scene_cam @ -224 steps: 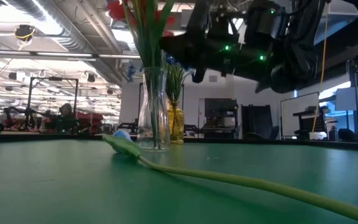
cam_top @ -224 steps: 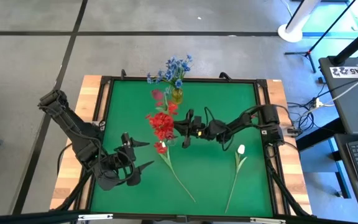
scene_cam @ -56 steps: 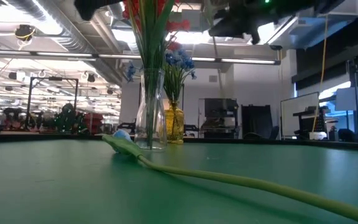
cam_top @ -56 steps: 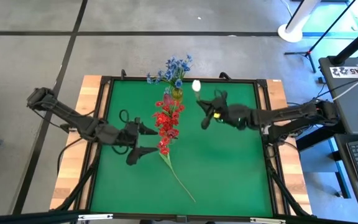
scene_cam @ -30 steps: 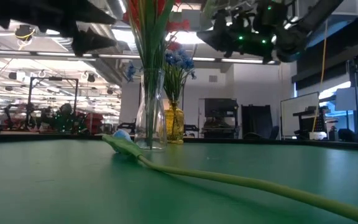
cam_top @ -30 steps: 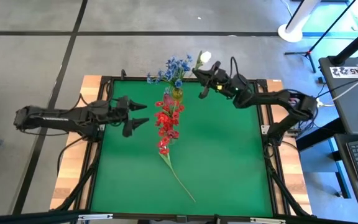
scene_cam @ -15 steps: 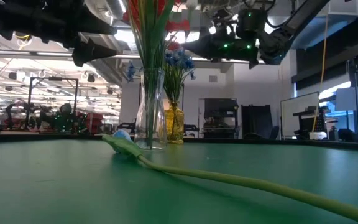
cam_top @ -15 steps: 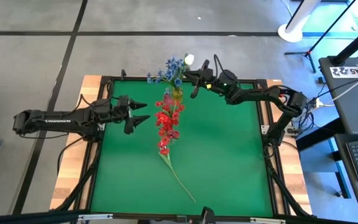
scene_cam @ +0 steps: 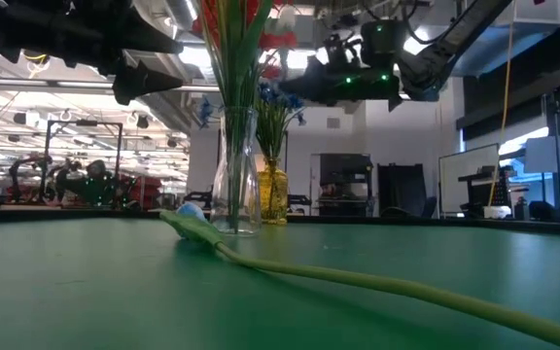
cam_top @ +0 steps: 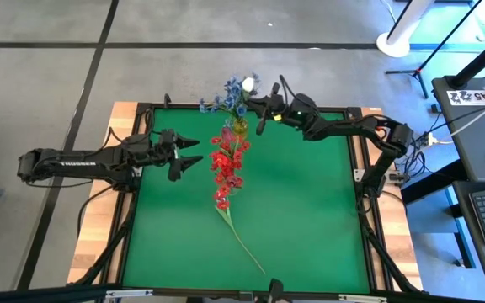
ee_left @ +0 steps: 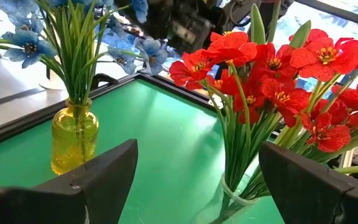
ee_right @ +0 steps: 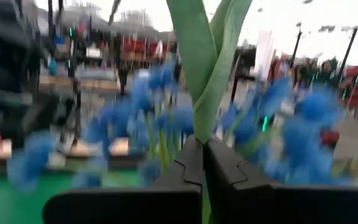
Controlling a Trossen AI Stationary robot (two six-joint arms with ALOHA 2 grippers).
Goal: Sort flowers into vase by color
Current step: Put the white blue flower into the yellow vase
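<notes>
My right gripper [cam_top: 262,108] is at the table's far edge, shut on a white tulip whose bud [cam_top: 247,83] hangs over the blue sprigs [cam_top: 230,94] in the yellow vase [ee_left: 73,140]. Red blooms [cam_top: 224,164] stand in a clear vase [scene_cam: 237,175] at mid-table. My left gripper [cam_top: 194,152] hovers open, left of the red blooms; its fingers frame the clear vase in the left wrist view. Another long green stem [cam_top: 241,240] lies flat on the mat, its head by the clear vase. My right gripper pinches the tulip between its two fingers on the green stem, just where the leaves [ee_right: 205,68] branch off. The fingers come level from the table's right, across the stem. The flower is lifted clear of the table, bud end past the fingers toward the blue sprigs.
The green mat [cam_top: 301,219] has a raised dark frame [cam_top: 356,168] around it. The two vases stand close together near the far middle. Open mat lies to the right and near side of the lying stem [scene_cam: 377,284].
My right gripper has picked up the white tulip from the right of the mat and carried it to the far edge, over the blue sprigs.
</notes>
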